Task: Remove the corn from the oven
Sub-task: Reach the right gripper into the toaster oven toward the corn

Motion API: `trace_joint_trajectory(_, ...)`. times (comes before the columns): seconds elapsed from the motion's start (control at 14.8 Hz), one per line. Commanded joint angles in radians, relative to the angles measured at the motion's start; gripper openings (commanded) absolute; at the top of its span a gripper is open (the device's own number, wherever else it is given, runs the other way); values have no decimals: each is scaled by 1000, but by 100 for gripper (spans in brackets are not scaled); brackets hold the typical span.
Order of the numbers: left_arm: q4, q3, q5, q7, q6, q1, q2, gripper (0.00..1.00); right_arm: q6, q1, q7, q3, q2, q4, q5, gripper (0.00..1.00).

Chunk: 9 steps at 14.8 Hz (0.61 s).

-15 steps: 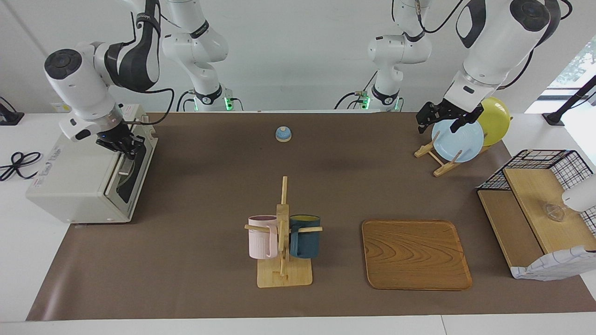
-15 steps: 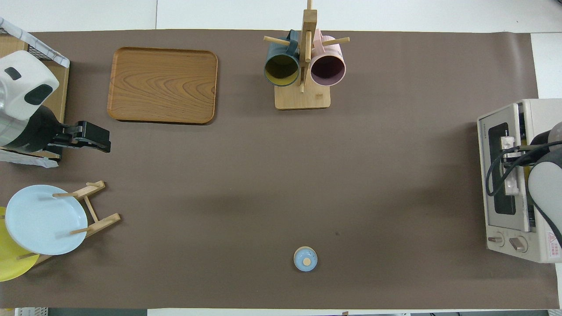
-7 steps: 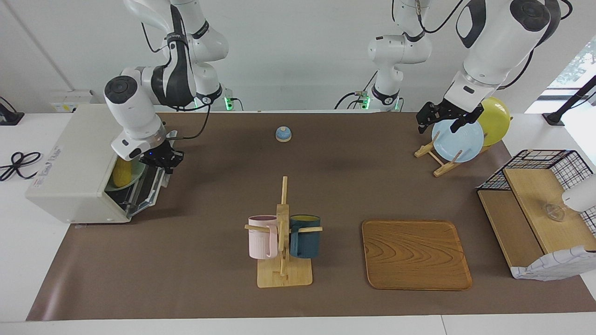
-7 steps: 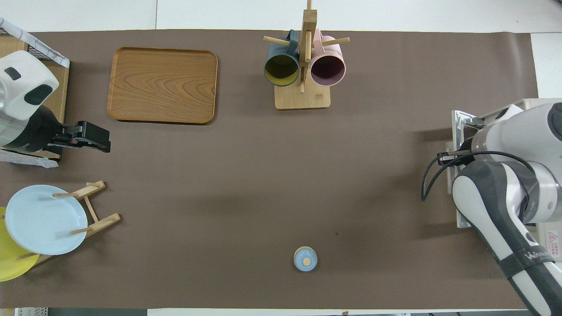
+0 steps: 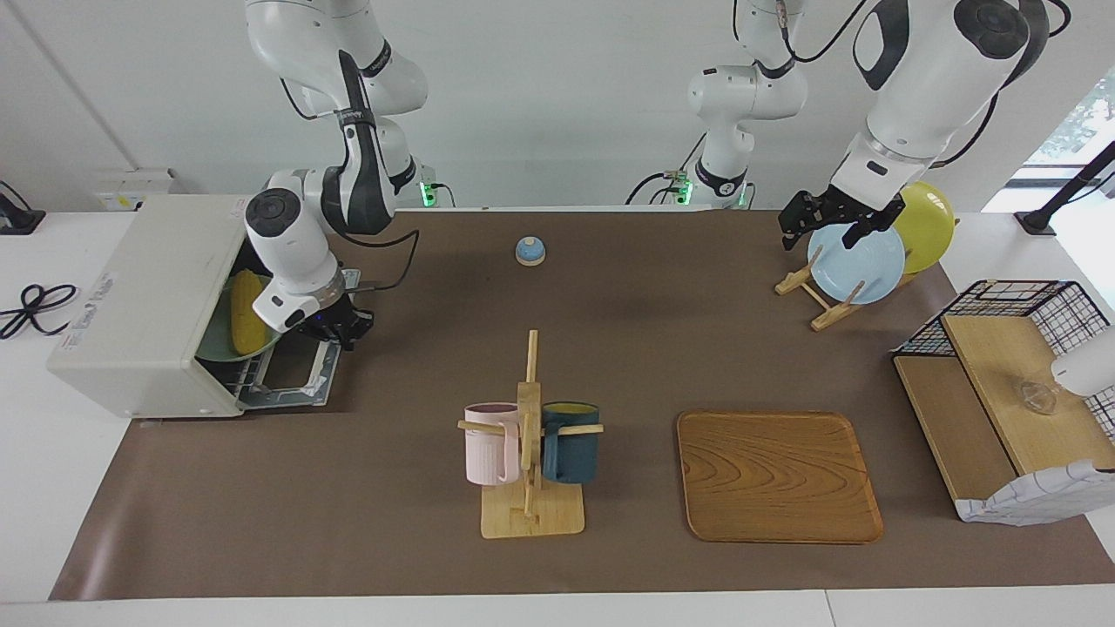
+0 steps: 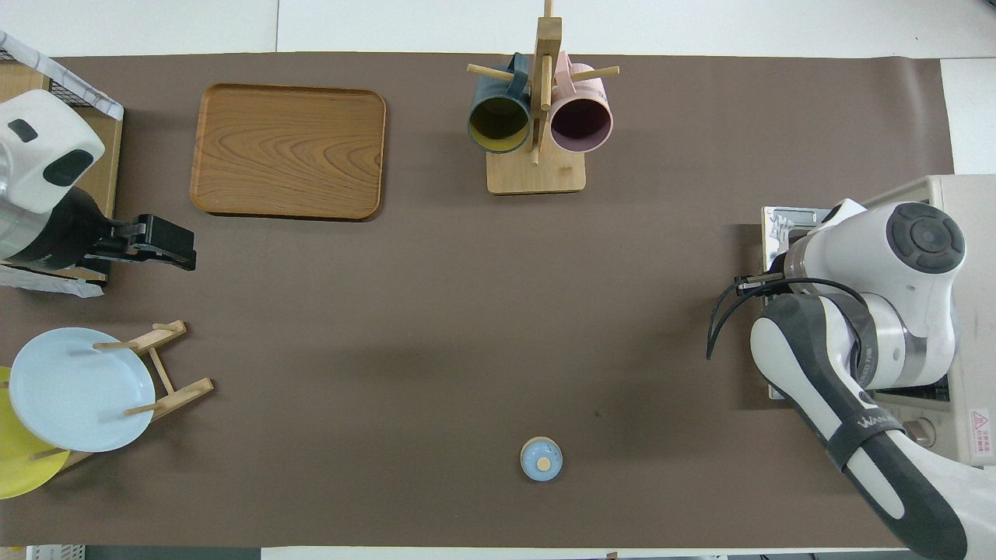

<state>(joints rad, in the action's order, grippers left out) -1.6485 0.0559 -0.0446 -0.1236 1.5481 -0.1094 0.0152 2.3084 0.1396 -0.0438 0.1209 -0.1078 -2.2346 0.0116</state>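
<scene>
Brown mat (image 5: pixel 401 366) spread over a white table (image 5: pixel 35 488), pale wall above. At the right arm's end, oven (image 5: pixel 144 300) with door (image 5: pixel 292 379) dropped flat onto the mat. Inside, corn (image 5: pixel 246 309) lying on a green plate (image 5: pixel 213 348). Right gripper (image 5: pixel 335 326) low at the door's handle edge, seemingly clamped on it, though hard to tell for sure. Bell (image 5: pixel 530 251) mid-table, near the robots. Mug rack (image 5: pixel 530 453) with pink and blue mugs, then wooden tray (image 5: pixel 778 475). Left gripper (image 5: pixel 827 222) waiting over the plate rack (image 5: pixel 819 300), jaws apart, nothing held. Wire basket (image 5: pixel 1002 383) at the left arm's end.
</scene>
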Motion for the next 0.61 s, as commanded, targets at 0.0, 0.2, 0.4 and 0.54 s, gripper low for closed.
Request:
trace_joint_trajectory(0.0,-17,7,19,6,-2,11,22,100,43,-20,8,29,-39,13,15,0)
trace_joint_trajectory(0.2,-17,7,19,6,-2,11,22,100,43,33,54,29,-47,15,-13,0)
trace_joint_trajectory(0.4,-17,7,19,6,0,11,22,100,11,96,119,29,-46,50,-16,0)
trace_joint_trajectory(0.54,-17,7,19,6,-2,11,22,100,-91,104,120,29,-39,134,-16,0)
